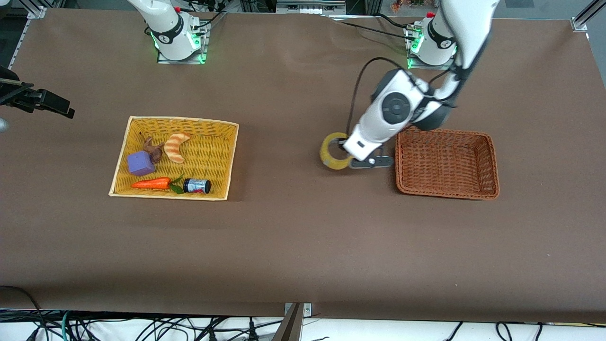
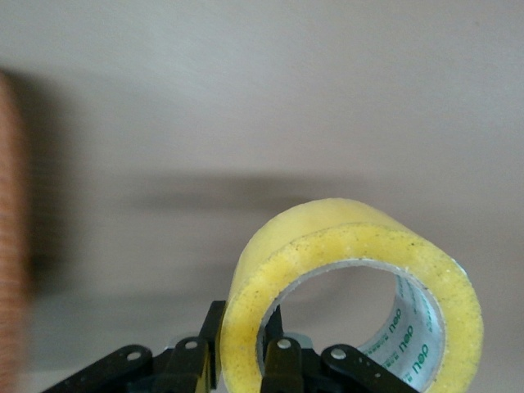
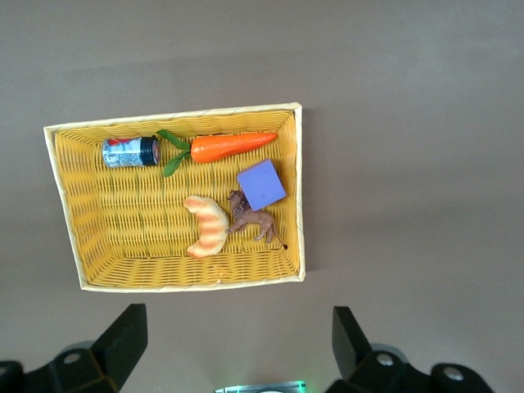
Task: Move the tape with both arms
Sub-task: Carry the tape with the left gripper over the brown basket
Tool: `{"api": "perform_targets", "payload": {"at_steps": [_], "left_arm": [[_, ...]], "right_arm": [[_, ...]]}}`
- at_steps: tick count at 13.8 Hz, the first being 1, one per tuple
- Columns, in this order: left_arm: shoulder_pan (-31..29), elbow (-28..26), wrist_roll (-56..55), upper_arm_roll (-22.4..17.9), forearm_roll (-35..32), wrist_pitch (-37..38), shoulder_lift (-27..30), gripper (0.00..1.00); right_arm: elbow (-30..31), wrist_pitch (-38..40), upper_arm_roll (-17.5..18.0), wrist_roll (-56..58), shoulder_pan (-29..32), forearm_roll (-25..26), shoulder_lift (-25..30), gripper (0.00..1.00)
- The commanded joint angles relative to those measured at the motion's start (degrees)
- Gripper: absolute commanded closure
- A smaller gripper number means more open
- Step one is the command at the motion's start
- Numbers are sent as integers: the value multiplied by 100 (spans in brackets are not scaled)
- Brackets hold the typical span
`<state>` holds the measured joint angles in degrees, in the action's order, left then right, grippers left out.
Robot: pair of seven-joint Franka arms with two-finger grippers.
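Lying lowest in the front view, the brown table surface (image 1: 293, 246) fills most of the frame. Above it, at lower left of centre, sits the flat yellow woven tray (image 1: 222, 156), holding an orange toy carrot with green leaves (image 1: 152, 183), a small dark jar with a printed label (image 1: 197, 185), a purple cube block (image 1: 140, 163), a small brown animal figure (image 1: 153, 148) and a tan striped crescent-shaped bread toy (image 1: 176, 146); the carrot and jar lie nearest the front camera, the bread toy farthest. At right of centre stands the reddish-brown woven basket (image 1: 447, 192). Just beside its rim, toward the right arm's end of the table, the thick yellowish translucent roll of tape (image 1: 331, 154) is held flat in the air in mid-frame. The left gripper (image 1: 348, 158) is closed on the roll: in the left wrist view one finger (image 2: 282, 364) sits inside the grey core and the other outside the yellow wall, pinching the tape (image 2: 352, 311) at the bottom of that frame. The roll is clear of the table. The left arm (image 1: 393, 109) descends from its base at upper right. The right gripper (image 3: 237, 344) waits above the yellow tray (image 3: 176, 278), its fingers (image 3: 123, 336) spread wide apart and holding nothing; the right arm's base (image 1: 177, 35) occupies the upper left.
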<state>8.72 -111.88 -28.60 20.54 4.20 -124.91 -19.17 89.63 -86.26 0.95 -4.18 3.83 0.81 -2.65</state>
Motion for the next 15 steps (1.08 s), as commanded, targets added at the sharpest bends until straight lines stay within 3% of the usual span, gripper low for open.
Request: {"api": "perform_targets", "payload": {"at_steps": [1, 4, 8, 12, 13, 14, 15], "left_arm": [[-327, 60, 1326, -460, -148, 1027, 572, 100], [-371, -8, 2882, -1313, -148, 1171, 546, 100], [-486, -202, 4115, -2026, -157, 987, 275, 100], [-486, -921, 4346, -2106, -499, -775, -138, 100], [-486, -1028, 4346, -2106, -508, -1016, -192, 96], [-494, -1029, 4346, -2115, -508, -1018, -192, 84], [-494, -1029, 4346, -2124, -508, -992, -175, 58]], "right_arm": [[-191, 39, 72, 57, 21, -11, -112, 0], [-191, 30, 81, 40, 21, -11, -130, 0], [-200, 30, 81, 75, 21, -2, -130, 0], [-200, 30, 81, 75, 21, -2, -130, 0], [-200, 30, 81, 75, 21, -2, -130, 0], [-200, 30, 81, 75, 21, -11, -130, 0], [-200, 30, 81, 66, 21, -11, -130, 0]]}}
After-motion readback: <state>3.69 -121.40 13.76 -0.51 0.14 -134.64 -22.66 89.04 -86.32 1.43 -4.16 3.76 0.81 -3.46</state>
